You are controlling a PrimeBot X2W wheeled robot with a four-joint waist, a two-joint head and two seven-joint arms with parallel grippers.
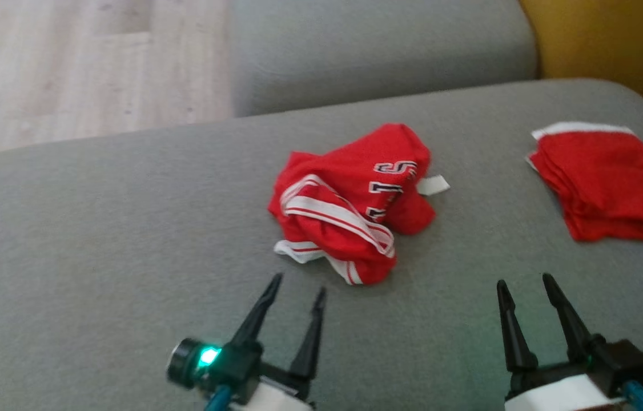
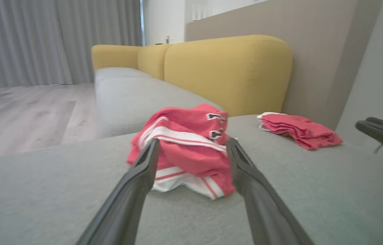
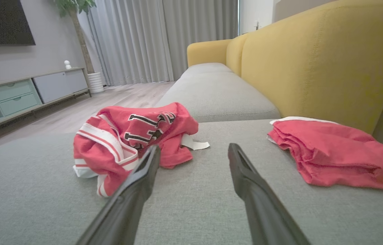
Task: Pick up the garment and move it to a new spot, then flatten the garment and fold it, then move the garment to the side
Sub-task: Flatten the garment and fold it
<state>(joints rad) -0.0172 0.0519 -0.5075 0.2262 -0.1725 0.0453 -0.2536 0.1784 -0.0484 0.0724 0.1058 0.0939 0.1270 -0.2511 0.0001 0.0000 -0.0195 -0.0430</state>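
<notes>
On the grey cushion, in the head view, the garment lies crumpled in a heap near the middle, striped trim toward the robot and black lettering on its right side. Its white tag sticks out to the right onto the cushion. The left gripper hovers just short of the heap's near left edge, jaws open and empty. The right gripper stands off to the right, also with open, empty jaws, and bare cushion lies ahead of it. Farther right, well apart from the garment, sits a folded red cloth with a white edge. Behind are a second cushion, a yellow backrest and pale wood floor.

In the left wrist view, the left gripper points straight at the garment, which shows between its spread jaws, with a strip of cushion before it. The folded cloth lies beyond to the right, beside the backrest. A finger of the right gripper enters at the right edge. Grey curtains hang at the back.

In the right wrist view, the right gripper aims at the bare gap between the two red pieces. The garment lies left of its open jaws, partly behind the left finger, and the folded cloth lies right. Across the floor stand a low cabinet, a plant and a dark screen.
</notes>
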